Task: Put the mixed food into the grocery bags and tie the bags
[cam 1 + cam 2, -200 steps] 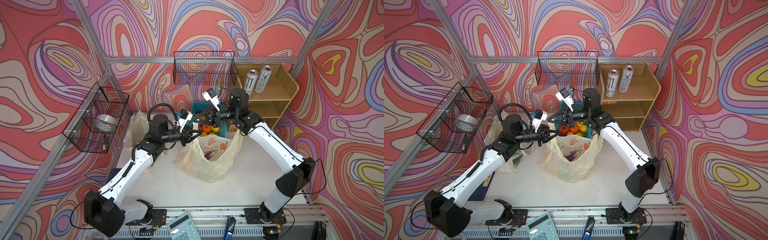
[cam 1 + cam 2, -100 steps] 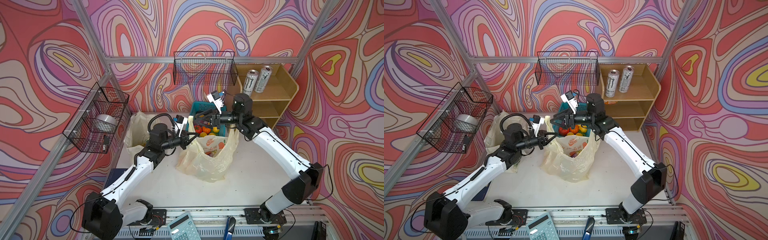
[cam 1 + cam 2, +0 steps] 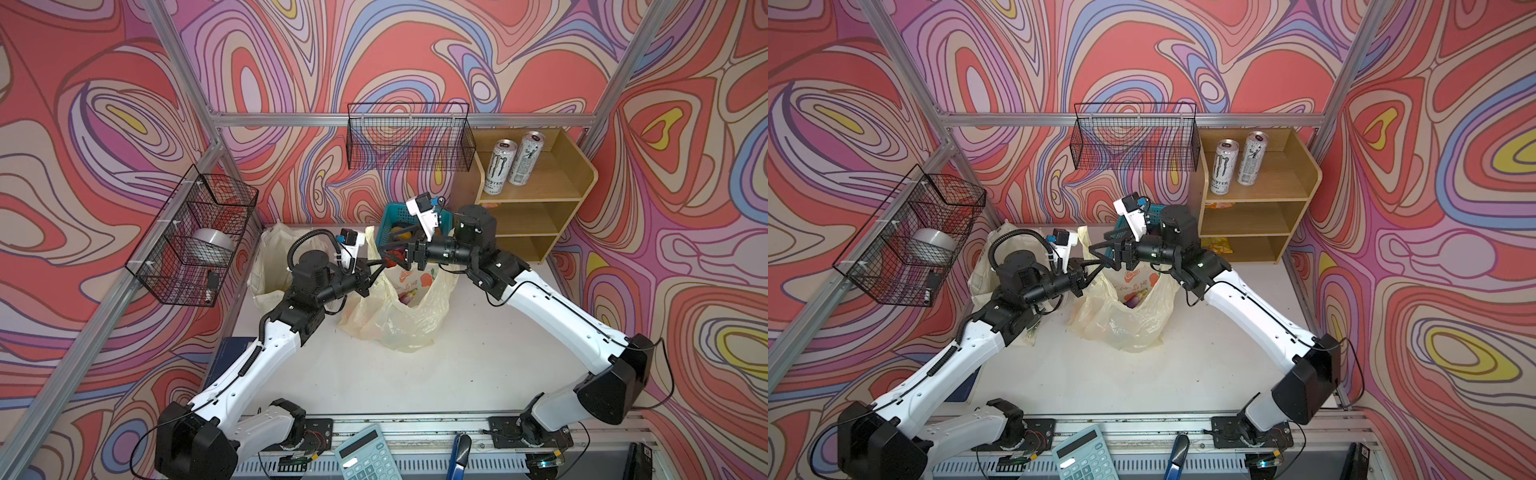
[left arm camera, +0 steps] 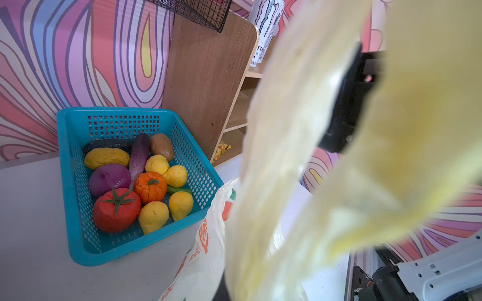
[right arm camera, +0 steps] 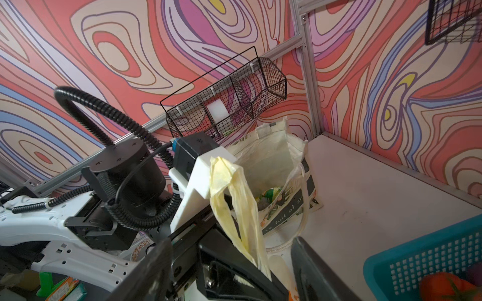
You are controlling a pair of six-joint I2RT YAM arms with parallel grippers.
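The left gripper (image 3: pixel 376 264), jaws clenched, is holding the bag (image 3: pixel 399 316) by its handle (image 5: pixel 229 187). The right gripper (image 3: pixel 388 254), jaws released, is hovering just beside it.

Front tabletop (image 3: pixel 415 374) free — bag (image 3: pixel 395 324) beyond

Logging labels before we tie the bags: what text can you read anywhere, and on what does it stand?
"MONSTER": on the drink can with the claw logo.
"full of ar": on the dark band of the canvas tote, cut off at both ends.
Too blurred to read: the orange print on the plastic bag.
Too small to read: the vertical print on the second can and the keys of the calculator.
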